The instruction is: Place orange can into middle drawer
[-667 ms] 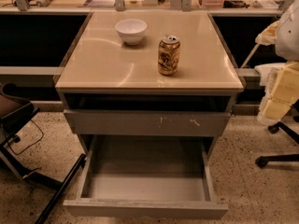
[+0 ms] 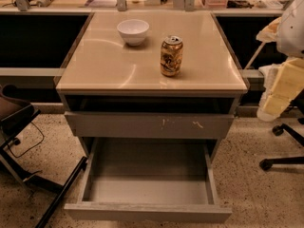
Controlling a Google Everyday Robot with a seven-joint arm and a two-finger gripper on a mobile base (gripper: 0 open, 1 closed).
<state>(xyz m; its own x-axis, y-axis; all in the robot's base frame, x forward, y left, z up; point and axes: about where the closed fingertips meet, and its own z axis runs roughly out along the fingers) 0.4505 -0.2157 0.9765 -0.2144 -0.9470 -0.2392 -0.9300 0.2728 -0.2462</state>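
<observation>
The orange can [image 2: 171, 56] stands upright on the beige cabinet top [image 2: 109, 65], right of centre. The middle drawer [image 2: 147, 179] is pulled open below, its grey inside empty and its plain front panel towards me. My gripper [image 2: 281, 91] shows as pale yellow and white parts at the right edge of the camera view. It hangs beside the cabinet, to the right of the can and apart from it.
A white bowl [image 2: 133, 31] sits on the top behind and left of the can. A shut drawer front with pale scratch marks [image 2: 149, 125] is above the open drawer. A chair base [image 2: 33, 175] stands at the left, another chair's wheels [image 2: 280, 146] at the right.
</observation>
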